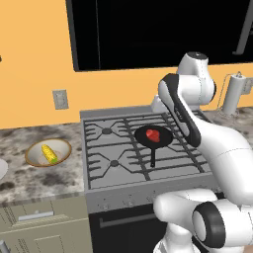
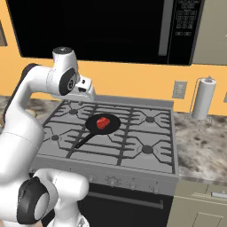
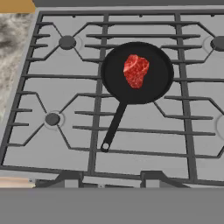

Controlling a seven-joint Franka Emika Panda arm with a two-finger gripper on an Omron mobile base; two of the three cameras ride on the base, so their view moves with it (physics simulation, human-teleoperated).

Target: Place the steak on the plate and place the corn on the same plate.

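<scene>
The gripper (image 3: 107,183) hangs with its fingers spread and empty above the stove, the steak (image 3: 135,70) lies in the black frying pan (image 3: 153,85) mid-stove (image 3: 52,87), and the corn (image 1: 49,153) sits in the tan-rimmed bowl (image 1: 34,149) on the counter left.

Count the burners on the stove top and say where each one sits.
4. In the hand view: far left, near left, far right, and a near right one at the frame's edge. The frying pan with the steak sits between them.
</scene>
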